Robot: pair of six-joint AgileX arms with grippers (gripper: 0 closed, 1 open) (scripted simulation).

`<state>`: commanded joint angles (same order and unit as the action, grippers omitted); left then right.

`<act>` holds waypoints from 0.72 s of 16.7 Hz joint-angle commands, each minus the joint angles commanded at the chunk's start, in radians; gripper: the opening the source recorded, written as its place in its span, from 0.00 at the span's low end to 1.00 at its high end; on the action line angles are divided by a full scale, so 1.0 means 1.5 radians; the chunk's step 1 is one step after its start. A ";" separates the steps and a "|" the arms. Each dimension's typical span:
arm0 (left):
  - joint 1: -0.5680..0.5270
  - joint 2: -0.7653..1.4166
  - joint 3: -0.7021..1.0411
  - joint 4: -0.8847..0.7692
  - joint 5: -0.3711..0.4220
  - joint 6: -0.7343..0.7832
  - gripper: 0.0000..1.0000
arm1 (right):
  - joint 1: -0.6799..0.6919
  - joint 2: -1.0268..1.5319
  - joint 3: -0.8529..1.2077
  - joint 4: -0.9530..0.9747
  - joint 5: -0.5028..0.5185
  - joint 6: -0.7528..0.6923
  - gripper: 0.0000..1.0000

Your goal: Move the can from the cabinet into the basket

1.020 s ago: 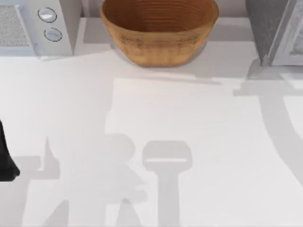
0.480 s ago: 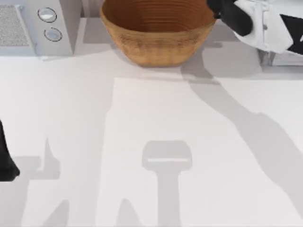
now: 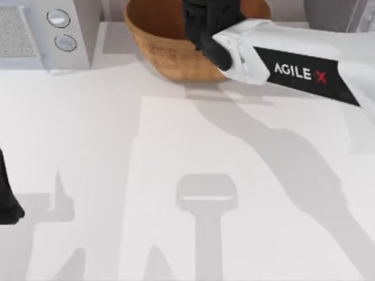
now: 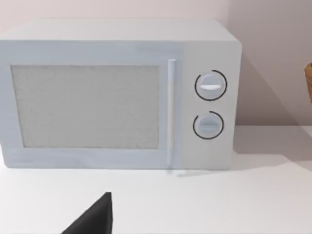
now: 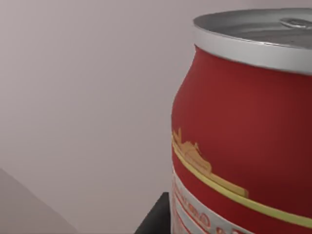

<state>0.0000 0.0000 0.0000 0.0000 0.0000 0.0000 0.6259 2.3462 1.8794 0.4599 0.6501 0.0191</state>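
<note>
The right arm has swung in from the cabinet side; its gripper (image 3: pixel 205 23) now hangs over the basket (image 3: pixel 158 47), clamped on the can (image 5: pixel 243 136). The carry looks done; only the release remains. "AGILE X" reads on the forearm. The left gripper (image 3: pixel 9 202) sits parked at the left edge; I cannot tell its fingers' state.

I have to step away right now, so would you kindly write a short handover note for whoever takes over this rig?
Right gripper: reached over the basket at the table's far edge, with the red can close against its wrist camera, apparently held.
Left gripper: parked at the table's left edge, facing the microwave.
Cabinet: far right corner.
Done: can is out of the cabinet and carried to the basket.
Left: lower, release the can into the basket, pull the right arm back.
</note>
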 joint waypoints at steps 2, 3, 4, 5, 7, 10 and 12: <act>0.000 0.000 0.000 0.000 0.000 0.000 1.00 | 0.000 0.000 0.000 0.000 0.000 0.000 0.00; 0.000 0.000 0.000 0.000 0.000 0.000 1.00 | 0.000 0.000 0.000 0.000 0.000 0.000 0.00; 0.000 0.000 0.000 0.000 0.000 0.000 1.00 | -0.003 0.003 -0.006 -0.002 -0.002 0.002 0.00; 0.000 0.000 0.000 0.000 0.000 0.000 1.00 | -0.003 0.004 -0.004 -0.002 -0.003 0.002 0.00; 0.000 0.000 0.000 0.000 0.000 0.000 1.00 | -0.006 0.019 0.019 -0.006 -0.006 0.001 0.00; 0.000 0.000 0.000 0.000 0.000 0.000 1.00 | -0.013 0.051 0.066 -0.017 -0.013 0.000 0.00; 0.000 0.000 0.000 0.000 0.000 0.000 1.00 | -0.017 0.063 0.085 -0.021 -0.016 -0.001 0.00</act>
<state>0.0000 0.0000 0.0000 0.0000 0.0000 0.0000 0.6009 2.4401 2.0062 0.4282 0.6261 0.0176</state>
